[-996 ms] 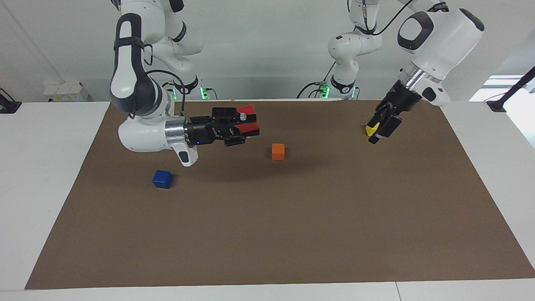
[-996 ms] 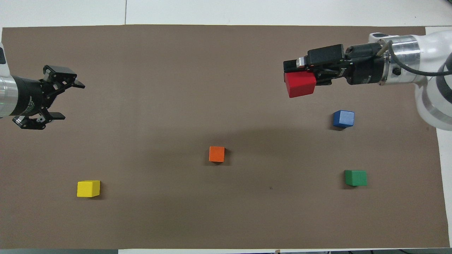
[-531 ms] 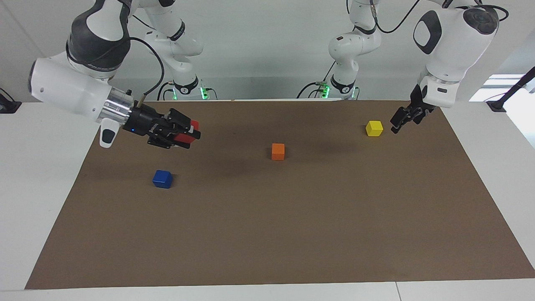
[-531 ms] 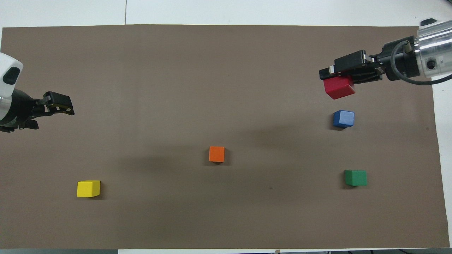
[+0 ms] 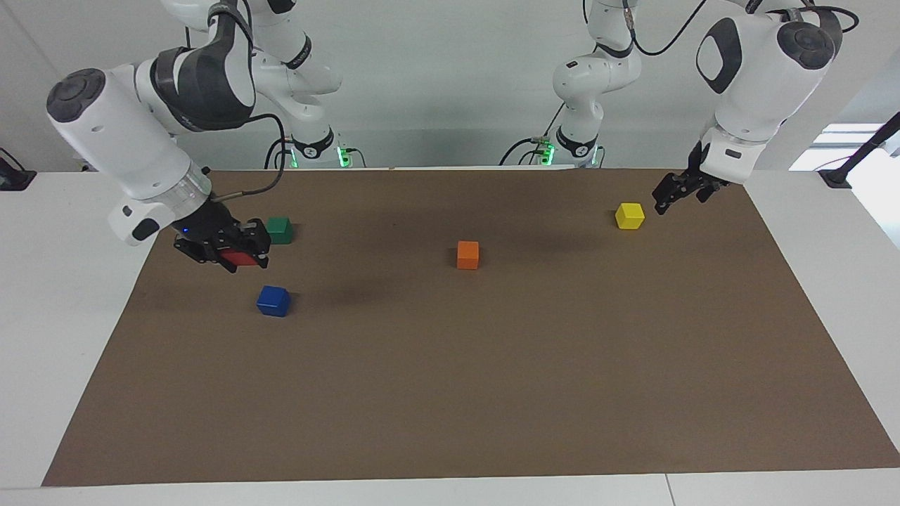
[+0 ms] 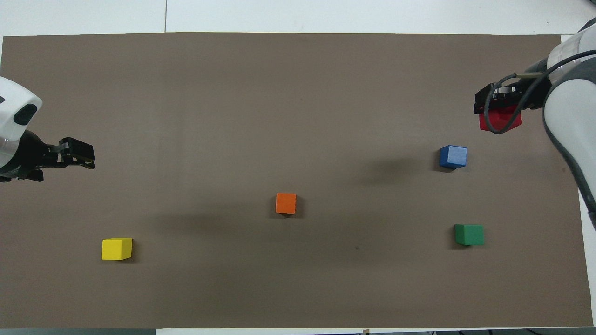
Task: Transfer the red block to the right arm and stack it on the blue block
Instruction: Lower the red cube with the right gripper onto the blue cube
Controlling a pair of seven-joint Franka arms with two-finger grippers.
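The red block [image 5: 240, 259] [image 6: 501, 119] hangs in the air with my right gripper [image 5: 235, 254] [image 6: 498, 108] shut on it, fingers pointing down. It is over the mat near the edge at the right arm's end, not over the blue block. The blue block [image 5: 273, 301] [image 6: 452, 157] sits alone on the mat, a short way from the gripper toward the table's middle. My left gripper [image 5: 673, 195] [image 6: 77, 154] hangs open and empty over the mat at the left arm's end, beside the yellow block.
An orange block [image 5: 467, 254] [image 6: 286, 203] sits mid-table. A yellow block [image 5: 629, 215] [image 6: 117, 248] lies toward the left arm's end. A green block [image 5: 280, 230] [image 6: 469, 234] lies nearer to the robots than the blue one. A brown mat [image 5: 450, 393] covers the table.
My right arm swung the red block from mid-table out to its own end and turned the gripper downward. My left gripper drew back a little toward its own end.
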